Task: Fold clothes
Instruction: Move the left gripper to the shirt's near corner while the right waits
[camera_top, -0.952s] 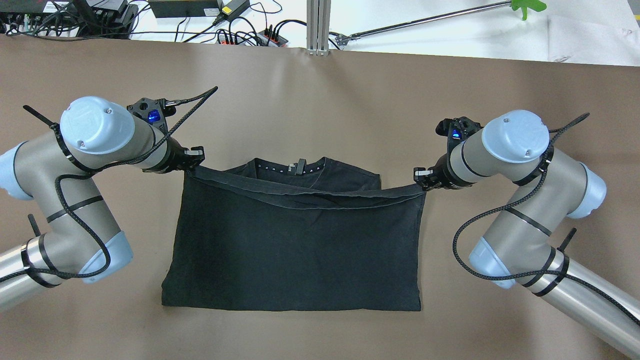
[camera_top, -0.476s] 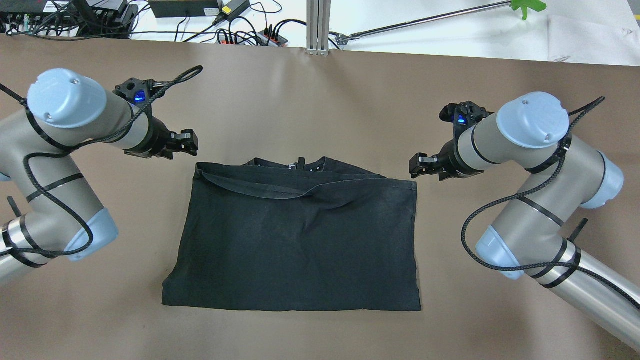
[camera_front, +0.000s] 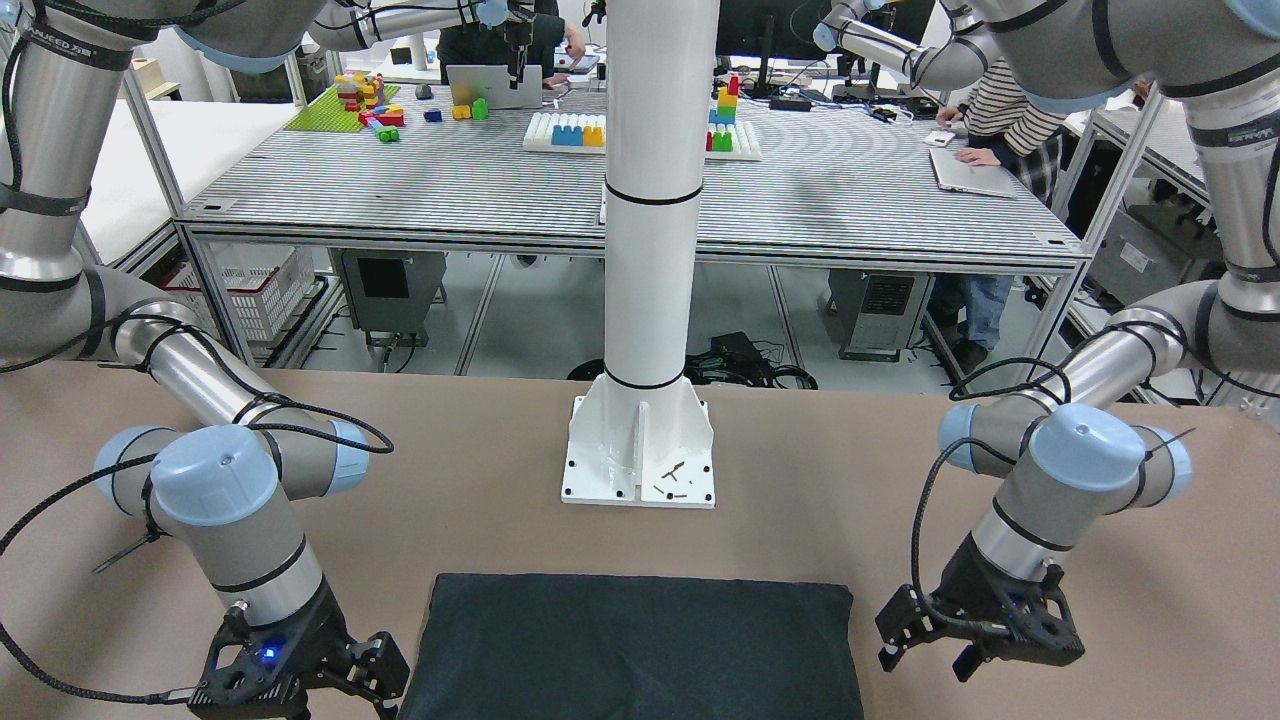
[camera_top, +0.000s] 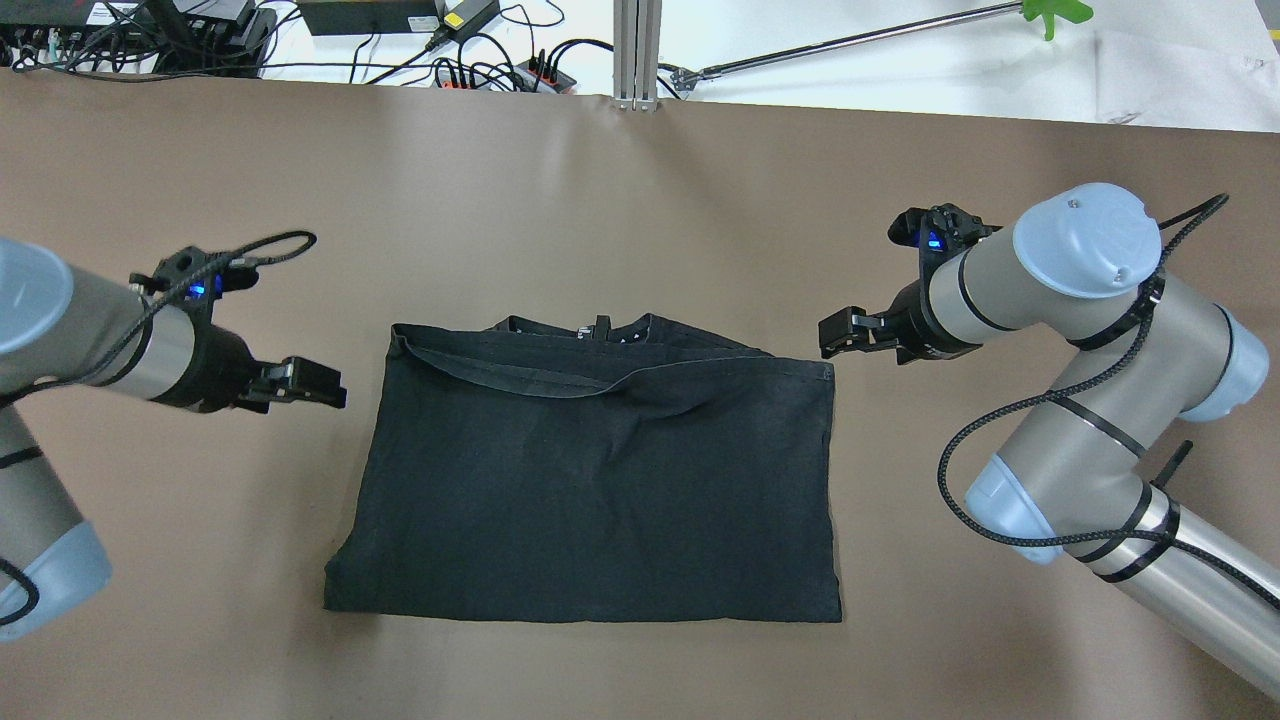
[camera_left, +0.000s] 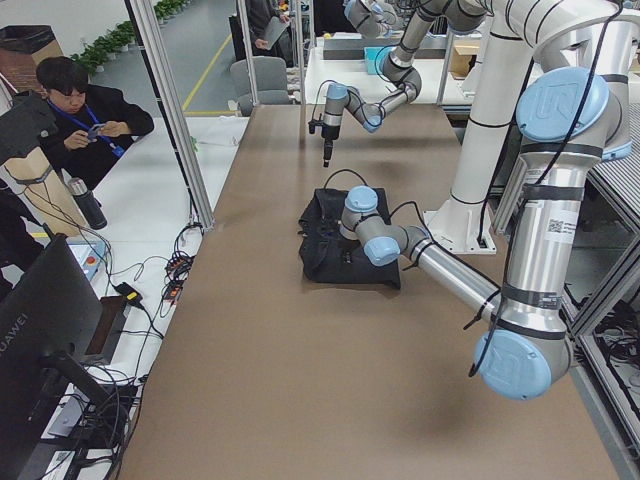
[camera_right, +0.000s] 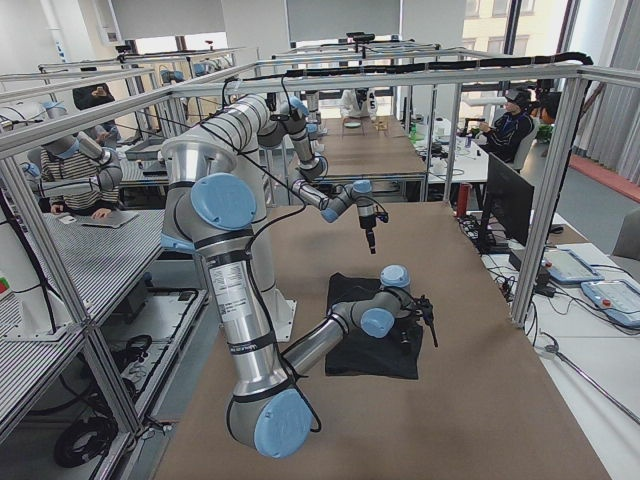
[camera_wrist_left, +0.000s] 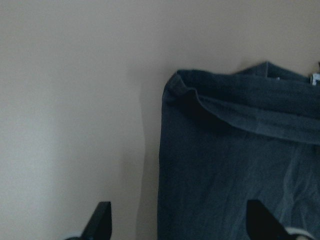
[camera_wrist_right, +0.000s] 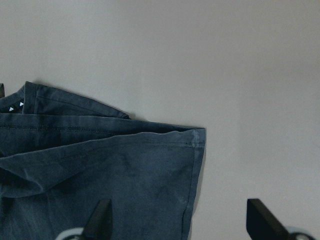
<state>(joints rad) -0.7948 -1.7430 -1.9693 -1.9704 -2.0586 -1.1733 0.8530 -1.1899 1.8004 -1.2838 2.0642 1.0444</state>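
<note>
Left hand (camera_top: 325, 385) withdrawn from shirt (camera_top: 600, 480); right hand (camera_top: 832, 335) raised, both open.

Matt cloth on a matt table
Black shirt (camera_top: 590, 480): soft, faintly creased cloth, stitched hem along 12 o'clock; brown table (camera_top: 620, 200) cover smooth and dull; right arm (camera_top: 985, 290) satin grey metal, glossy pale-blue plastic caps

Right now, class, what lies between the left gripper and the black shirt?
Only a bare strip of brown table. The left gripper is open beside the black shirt, apart from it. The overhead view shows this.
</note>
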